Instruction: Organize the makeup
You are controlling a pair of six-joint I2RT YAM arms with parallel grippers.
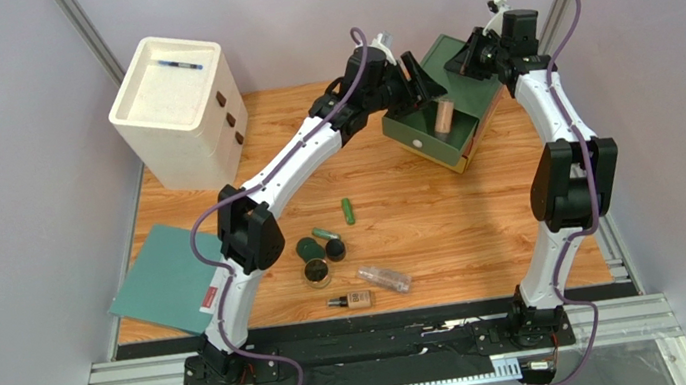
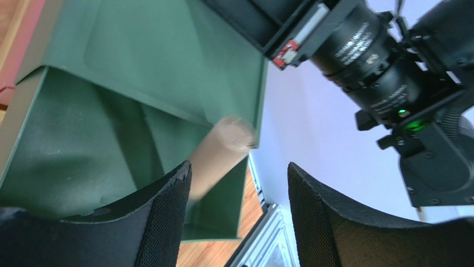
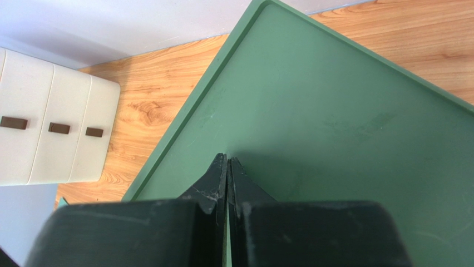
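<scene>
A green box stands open at the back right. My right gripper is shut over the middle of its flat top; its jaws are pressed together. My left gripper hovers open over the box. A beige tube, blurred in the left wrist view, is apart from the open left gripper, inside the box. On the table lie a green tube, a smaller green tube, a dark green jar, a black jar, a gold-rimmed compact, a clear bottle and a beige bottle.
A white three-drawer unit stands at the back left with a thin blue pen on top. A teal flat sheet overhangs the table's left edge. Grey walls close in on both sides.
</scene>
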